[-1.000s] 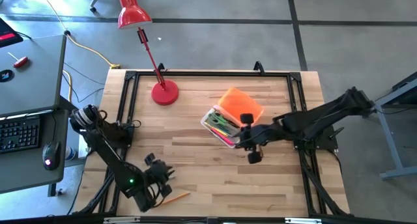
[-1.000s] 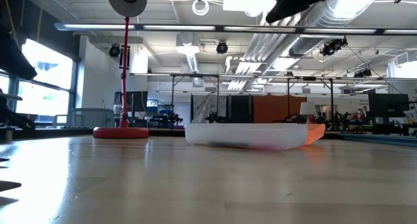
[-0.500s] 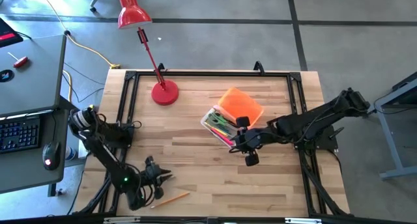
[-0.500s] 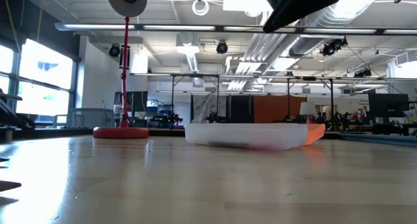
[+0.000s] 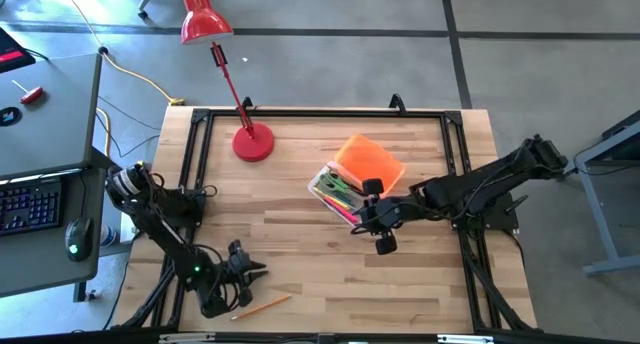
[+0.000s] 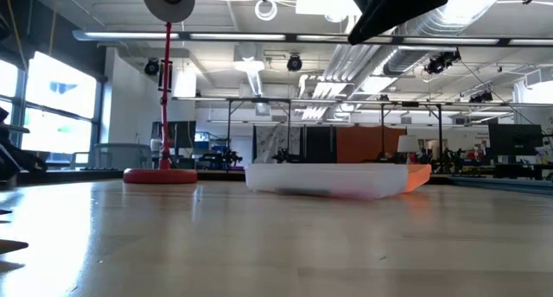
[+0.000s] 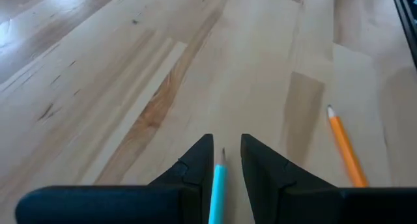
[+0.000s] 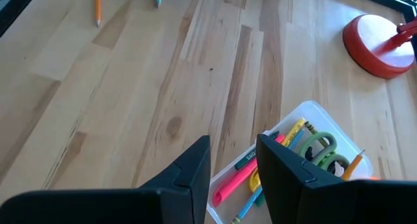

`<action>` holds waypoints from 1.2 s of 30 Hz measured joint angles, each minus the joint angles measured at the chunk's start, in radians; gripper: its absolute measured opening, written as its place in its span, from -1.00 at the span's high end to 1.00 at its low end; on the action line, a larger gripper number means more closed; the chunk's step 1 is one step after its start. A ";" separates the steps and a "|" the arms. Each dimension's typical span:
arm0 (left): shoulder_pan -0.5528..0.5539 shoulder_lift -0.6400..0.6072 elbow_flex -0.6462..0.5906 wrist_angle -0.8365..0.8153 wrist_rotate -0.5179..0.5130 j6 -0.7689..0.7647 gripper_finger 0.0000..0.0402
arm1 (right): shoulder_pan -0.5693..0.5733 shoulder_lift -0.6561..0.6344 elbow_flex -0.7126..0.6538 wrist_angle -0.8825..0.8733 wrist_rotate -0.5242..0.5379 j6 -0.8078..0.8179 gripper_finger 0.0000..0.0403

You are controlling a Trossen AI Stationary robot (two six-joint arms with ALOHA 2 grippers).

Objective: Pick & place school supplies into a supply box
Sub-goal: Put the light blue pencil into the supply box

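The supply box [image 5: 338,194] sits open near the middle of the table [image 5: 300,244], its orange lid [image 5: 368,162] lying against the side nearer the right arm. It already holds a jumble of pens and green-handled scissors [image 8: 319,150].

Well away from the box, toward the table's front corner on the left arm's side, an orange pencil [image 5: 262,305] lies loose on the wood. Just beside it the left gripper [image 5: 243,277] hangs low. In its wrist view its fingers [image 7: 195,168] stand more than a pencil's thickness apart, with a blue pencil [image 7: 217,185] between them, tip pointing forward. It isn't pinched yet.

That is my first worry. The pencil is thin and isn't held yet, and it could swivel or slide out on the long carry to the box. If it arrives crosswise, it could catch the box rim or the pens already inside and end up on the table. The orange pencil is close to the table edge, and a careless sweep could roll it off.

The right gripper [image 5: 385,227] hovers just beside the box on its near side, holding nothing, its fingers [image 8: 195,168] a modest gap apart. Parked that close, it may crowd the left arm's approach.

The red desk lamp [image 5: 252,142] stands beyond the box, clear of both arms.
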 joint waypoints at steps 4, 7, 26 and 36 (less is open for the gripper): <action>0.000 0.008 0.000 -0.001 0.002 0.015 0.45 | 0.000 0.000 0.000 0.000 0.000 0.000 0.49; 0.000 0.043 0.000 0.000 -0.008 0.013 0.45 | 0.000 0.000 0.000 0.000 0.000 0.000 0.49; -0.053 0.239 -0.004 0.125 -0.163 -0.090 0.45 | 0.000 0.000 0.002 0.001 0.003 0.008 0.49; -0.052 0.237 -0.003 0.130 -0.172 0.217 0.45 | 0.000 0.000 0.002 0.001 0.003 0.008 0.49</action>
